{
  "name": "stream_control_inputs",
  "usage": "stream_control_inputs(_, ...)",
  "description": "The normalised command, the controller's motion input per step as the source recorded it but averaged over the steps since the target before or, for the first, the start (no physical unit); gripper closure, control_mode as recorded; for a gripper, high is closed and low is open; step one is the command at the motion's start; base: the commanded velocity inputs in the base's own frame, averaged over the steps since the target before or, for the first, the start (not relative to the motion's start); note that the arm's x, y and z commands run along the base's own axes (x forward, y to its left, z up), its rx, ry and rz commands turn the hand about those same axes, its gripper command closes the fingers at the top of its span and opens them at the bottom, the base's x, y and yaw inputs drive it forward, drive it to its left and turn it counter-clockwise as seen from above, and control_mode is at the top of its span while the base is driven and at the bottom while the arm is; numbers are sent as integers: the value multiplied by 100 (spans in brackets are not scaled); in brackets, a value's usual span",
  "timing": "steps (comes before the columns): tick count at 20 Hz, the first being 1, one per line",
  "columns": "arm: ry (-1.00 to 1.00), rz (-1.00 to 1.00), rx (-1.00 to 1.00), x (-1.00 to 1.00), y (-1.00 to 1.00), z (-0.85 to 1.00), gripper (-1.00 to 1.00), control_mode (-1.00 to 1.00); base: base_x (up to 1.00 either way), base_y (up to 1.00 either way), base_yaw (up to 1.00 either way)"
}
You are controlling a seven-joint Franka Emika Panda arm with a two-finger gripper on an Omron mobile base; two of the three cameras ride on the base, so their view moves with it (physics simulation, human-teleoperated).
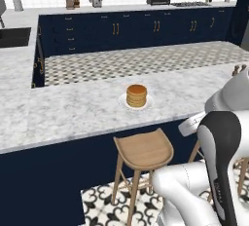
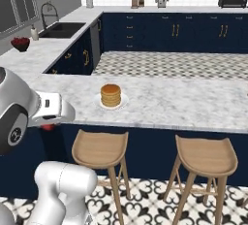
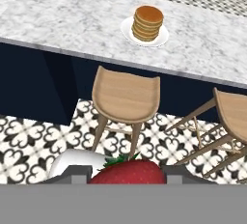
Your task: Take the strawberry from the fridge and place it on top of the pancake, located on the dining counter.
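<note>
The gripper (image 3: 126, 174) holds the strawberry (image 3: 128, 172). In the hand view, the fruit sits at 6 o'clock in the picture, pinched between the two dark fingertips (image 3: 79, 175), one pressed to each side. The strawberry is bright red and rounded, with small green leaves at its top edge. Its lower part is hidden behind the grey body of the gripper.

In the right base view, a small red patch of the strawberry (image 2: 47, 127) shows just under the white hand, at 9 o'clock in the picture. It hangs in front of the navy panel, below the level of the dining counter (image 2: 184, 103).

The pancake (image 2: 111, 95) is a short stack of round golden-brown discs on a small white plate (image 2: 99, 104). The plate rests on the marbled counter top, near its front edge. In the hand view, the pancake lies at 12 o'clock from the strawberry, well apart from it.

A wooden stool (image 3: 126, 95) stands on the patterned floor between the strawberry and the counter. A second stool (image 3: 231, 117) stands at 3 o'clock from the first.
</note>
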Motion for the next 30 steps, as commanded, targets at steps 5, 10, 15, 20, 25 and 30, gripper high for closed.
stream_control_inputs(5, 0, 0, 0, 0, 0, 0, 100, 100, 68, 1, -2)
stream_control_inputs(10, 0, 0, 0, 0, 0, 0, 100, 100, 77, 10, -3)
stream_control_inputs(15, 0, 0, 0, 0, 0, 0, 100, 100, 62, 8, -3)
stream_control_inputs(20, 2, 0, 0, 53, 0, 0, 100, -100, 9, 0, 0)
stream_control_inputs(25, 19, -5, 0, 100, 0, 4, 100, -100, 0, 0, 0)
stream_control_inputs(30, 24, -3, 0, 100, 0, 1, 100, -100, 0, 0, 0)
